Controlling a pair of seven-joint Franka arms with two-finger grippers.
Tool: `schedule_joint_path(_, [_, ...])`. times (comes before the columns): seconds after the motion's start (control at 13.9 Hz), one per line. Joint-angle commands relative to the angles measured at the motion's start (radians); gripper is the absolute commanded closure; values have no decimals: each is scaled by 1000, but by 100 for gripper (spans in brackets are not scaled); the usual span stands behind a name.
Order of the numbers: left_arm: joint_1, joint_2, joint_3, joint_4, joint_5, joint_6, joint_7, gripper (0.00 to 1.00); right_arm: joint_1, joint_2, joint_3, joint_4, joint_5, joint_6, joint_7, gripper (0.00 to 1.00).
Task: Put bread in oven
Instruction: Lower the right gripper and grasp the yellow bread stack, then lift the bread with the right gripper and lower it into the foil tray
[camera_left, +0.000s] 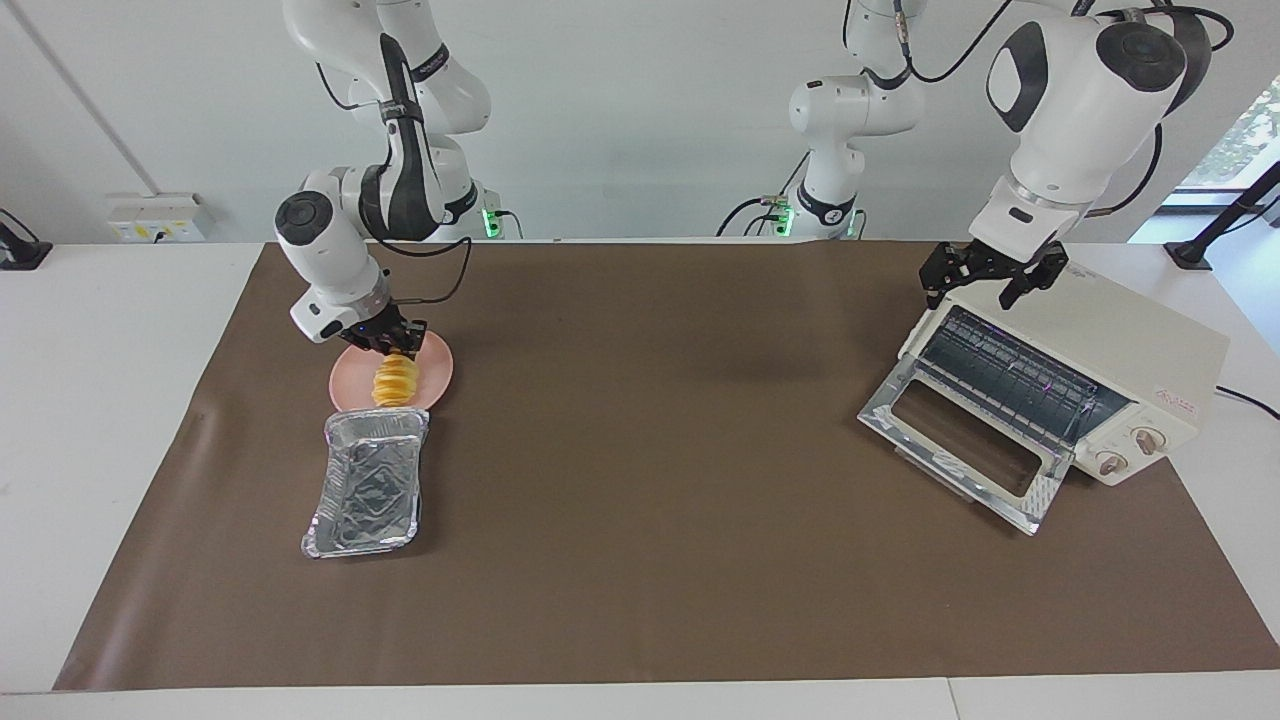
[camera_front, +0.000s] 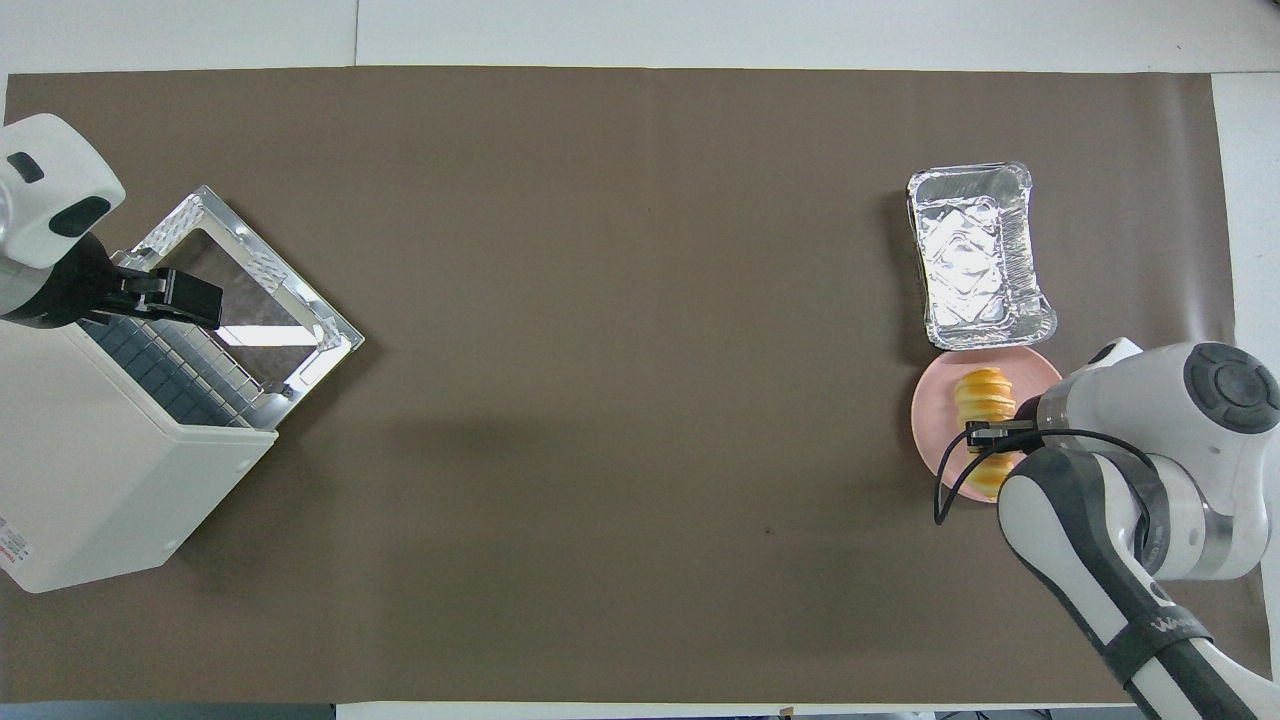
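My right hand (camera_left: 393, 347) clamps across the bread (camera_left: 396, 383) on its pink plate (camera_left: 440, 372), while my open left hand (camera_left: 991, 277) waits over the open-doored toaster oven (camera_left: 1150, 350).

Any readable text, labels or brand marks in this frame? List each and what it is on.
Red mark on the oven, above its knobs: too small to read.
Red-and-dark label on the oven's casing, at the overhead view's edge: too blurred to read.
Grey lettering on the right arm's dark link: not legible.
Nothing else carries text.
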Motion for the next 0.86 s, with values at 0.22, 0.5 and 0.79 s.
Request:
schedule_joint_path(0.22, [16,-24,-6,-19,-18,0,12,0,-1,22,13,245,45,-245,22,66])
schedule_joint_path(0.5, [16,-24,-6,-17,-18,0,12,0,-5,109,11,442,28,-304,-36,66])
schedule_joint_path(0.79, [16,-24,-6,-17,-18,0,12,0,-18,178,10,496,-24,-169,-62,66])
